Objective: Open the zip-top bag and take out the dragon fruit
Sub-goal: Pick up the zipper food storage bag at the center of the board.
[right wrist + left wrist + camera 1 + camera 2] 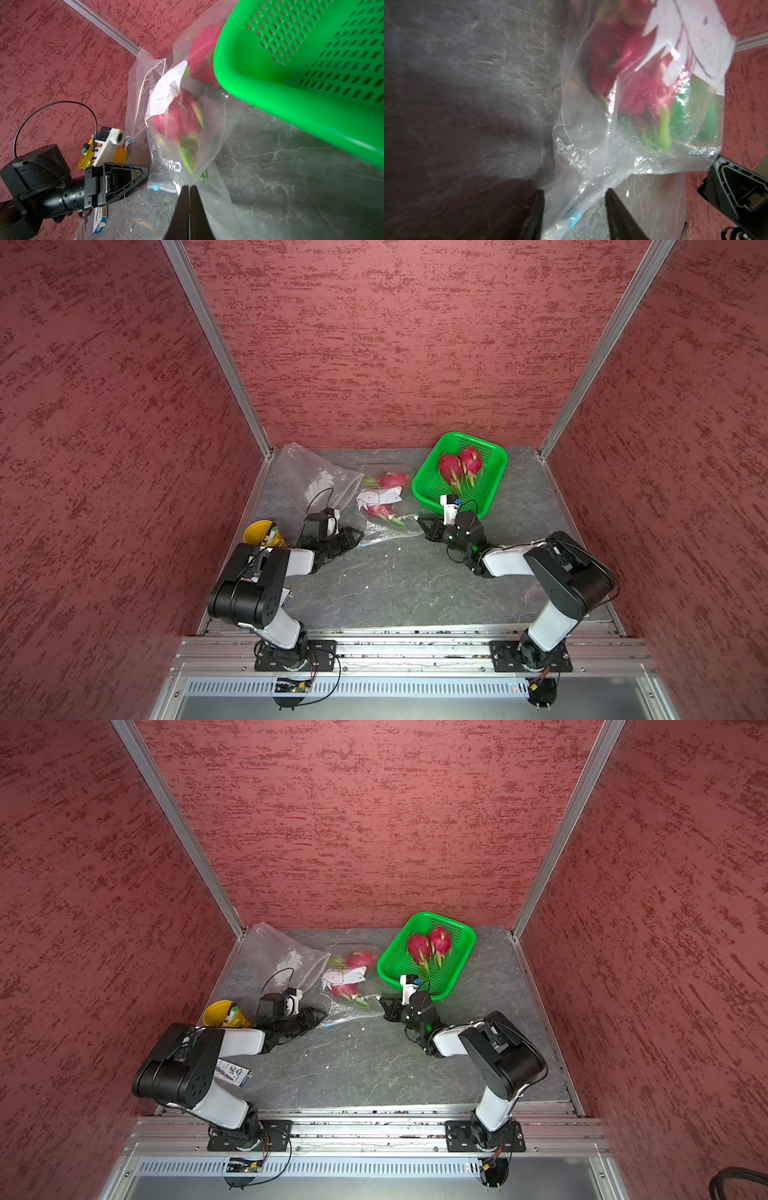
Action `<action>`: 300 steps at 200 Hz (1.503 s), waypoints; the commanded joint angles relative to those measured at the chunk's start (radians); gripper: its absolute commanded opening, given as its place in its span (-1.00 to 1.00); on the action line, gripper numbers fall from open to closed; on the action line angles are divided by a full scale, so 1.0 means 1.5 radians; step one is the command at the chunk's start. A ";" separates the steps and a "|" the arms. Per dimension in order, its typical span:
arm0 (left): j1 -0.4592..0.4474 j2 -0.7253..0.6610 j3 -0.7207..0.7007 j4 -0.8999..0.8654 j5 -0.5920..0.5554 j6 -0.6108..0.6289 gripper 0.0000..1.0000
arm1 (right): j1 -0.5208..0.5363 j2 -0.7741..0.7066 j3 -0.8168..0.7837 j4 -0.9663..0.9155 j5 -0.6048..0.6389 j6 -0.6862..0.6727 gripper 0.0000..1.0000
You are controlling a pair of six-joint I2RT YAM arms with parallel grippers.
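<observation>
Lying on the grey table, the clear zip-top plastic bag (386,531) holds 2 magenta, green-scaled dragon fruit (392,480); 2 more sit in the green perforated plastic basket (478,497). The right gripper (189,187) pinches the bag's rim; the left gripper (574,191) stands parted around its zip edge.

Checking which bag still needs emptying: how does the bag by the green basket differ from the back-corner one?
The basket-side bag bulges with two dragon fruit; the corner bag shows no fruit. The right hand pinches only the basket-side bag. Both are clear plastic.
</observation>
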 commanded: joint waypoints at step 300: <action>-0.052 -0.186 0.300 -0.215 0.165 -0.163 -1.00 | 0.110 -0.256 0.229 -0.305 0.083 -0.496 -0.14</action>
